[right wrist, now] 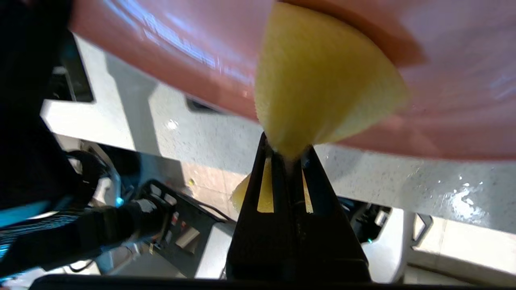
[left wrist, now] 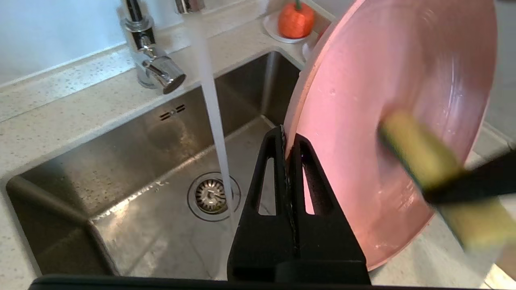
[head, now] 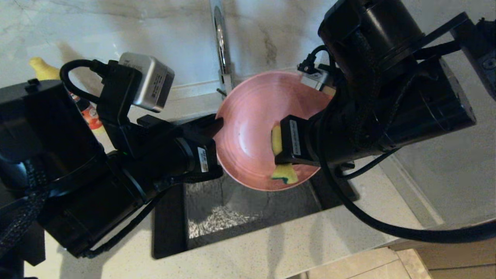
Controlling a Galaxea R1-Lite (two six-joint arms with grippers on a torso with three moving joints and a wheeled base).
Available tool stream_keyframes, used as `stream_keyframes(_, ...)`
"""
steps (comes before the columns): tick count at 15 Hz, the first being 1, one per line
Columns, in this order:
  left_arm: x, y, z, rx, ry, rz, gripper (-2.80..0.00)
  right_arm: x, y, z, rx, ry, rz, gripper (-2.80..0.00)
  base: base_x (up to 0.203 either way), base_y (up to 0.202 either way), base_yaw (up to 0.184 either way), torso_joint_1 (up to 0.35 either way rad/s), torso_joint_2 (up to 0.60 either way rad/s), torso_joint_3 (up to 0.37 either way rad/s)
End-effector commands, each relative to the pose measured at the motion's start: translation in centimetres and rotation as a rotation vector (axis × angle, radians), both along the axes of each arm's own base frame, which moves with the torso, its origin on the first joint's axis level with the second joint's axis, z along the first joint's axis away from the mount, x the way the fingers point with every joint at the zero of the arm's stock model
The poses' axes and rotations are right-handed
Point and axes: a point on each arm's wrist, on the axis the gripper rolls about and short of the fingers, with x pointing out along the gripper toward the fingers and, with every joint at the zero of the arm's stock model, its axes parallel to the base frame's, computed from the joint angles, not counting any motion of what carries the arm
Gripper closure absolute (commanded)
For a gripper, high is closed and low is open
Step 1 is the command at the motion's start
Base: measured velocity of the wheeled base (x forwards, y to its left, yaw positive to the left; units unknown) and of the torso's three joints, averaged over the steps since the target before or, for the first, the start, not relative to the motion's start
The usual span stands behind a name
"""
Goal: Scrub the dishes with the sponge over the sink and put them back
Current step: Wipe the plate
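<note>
A: Where's the matte pink round plate [head: 252, 128]?

B: Tilted over the stainless-steel sink [left wrist: 133, 161], its rim pinched in the left fingers [left wrist: 287, 149].

A: And the yellow foam sponge [right wrist: 318, 84]?

B: Clamped in the right fingers [right wrist: 287, 155], pressed against the plate's inner face.

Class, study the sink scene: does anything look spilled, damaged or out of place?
Nothing stands out. The left tool holds the pink plate by its rim above the sink, the right tool presses the sponge against it, and tap water falls into the basin.
</note>
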Motion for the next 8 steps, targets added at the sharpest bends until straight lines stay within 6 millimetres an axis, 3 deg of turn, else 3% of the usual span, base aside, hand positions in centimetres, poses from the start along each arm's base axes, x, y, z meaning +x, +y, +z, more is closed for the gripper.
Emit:
stream_keyframes(1, -0.3, 0.1, 0.0, -0.003, -0.004, -0.013, 0.00, -0.4, -0.9, 0.9, 0.033, -0.007, -0.006, 0.00, 0.000, 0.000, 0.000, 0.000, 0.00, 0.000)
stream_keyframes(5, 0.0, -0.1, 0.2, -0.007, -0.007, -0.009, 0.00, -2.7, -2.4, 2.6, 0.155, 0.088, 0.200, 0.00, 0.000, 0.000, 0.000, 0.000, 0.00, 0.000)
stream_keyframes(8, -0.1, 0.1, 0.5, -0.017, -0.016, -0.009, 0.00, -2.6, -1.6, 1.5, 0.149, 0.201, 0.198, 0.00, 0.000, 0.000, 0.000, 0.000, 0.00, 0.000)
